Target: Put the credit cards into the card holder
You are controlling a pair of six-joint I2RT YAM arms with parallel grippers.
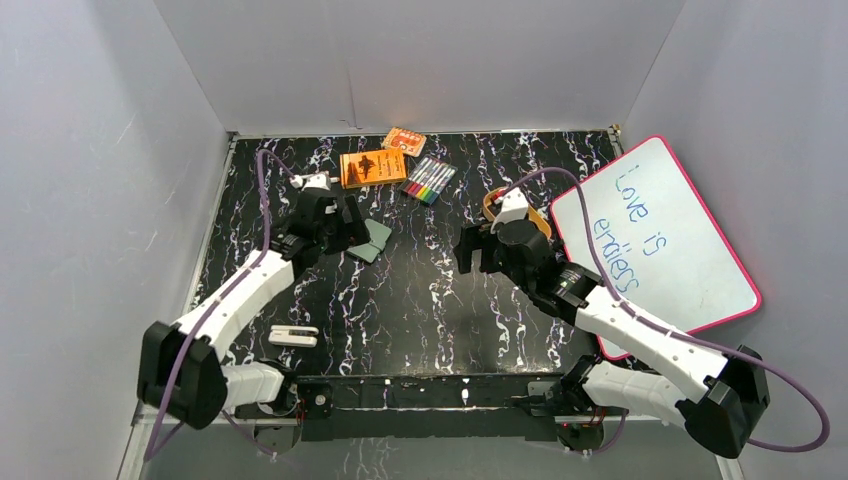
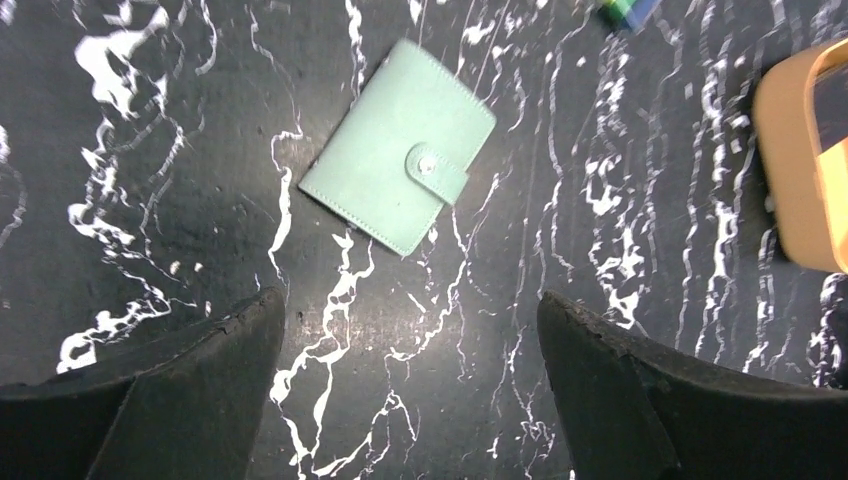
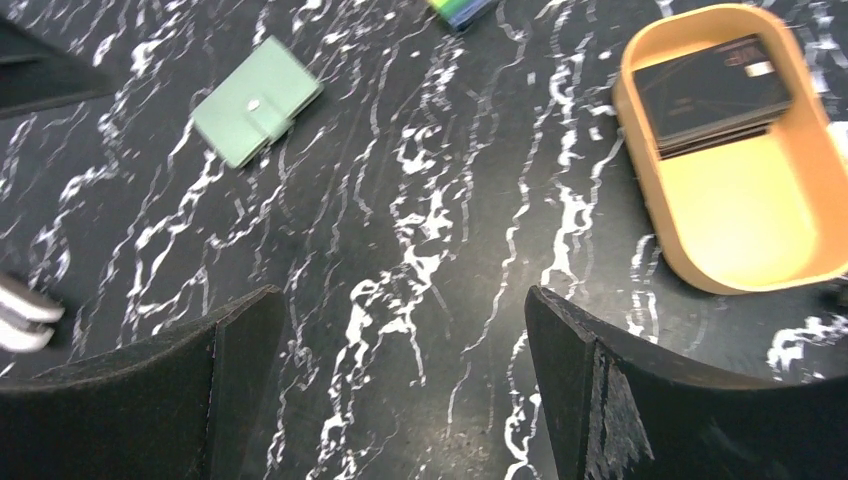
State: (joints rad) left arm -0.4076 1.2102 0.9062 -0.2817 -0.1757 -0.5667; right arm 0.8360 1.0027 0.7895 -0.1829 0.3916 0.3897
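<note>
The closed card holder (image 2: 398, 147) lies diagonally just ahead of the wide, empty left tool (image 2: 408, 318). The credit cards (image 3: 712, 92) sit ahead-right of the wide right tool (image 3: 400, 305).

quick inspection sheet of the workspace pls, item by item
surface: black tabletop with white veining
job's things: card holder closed, snap tab fastened, lying flat; credit cards stacked at one end of the tan tray
clutter: orange book, small orange notebook, marker set, small white object near the left arm's base
grippers: left gripper jaws open, empty, near the card holder; right gripper jaws open, empty
cables: purple cable looped along each arm, not touching the items
surroundings: grey walls; handwritten whiteboard at the right
</note>
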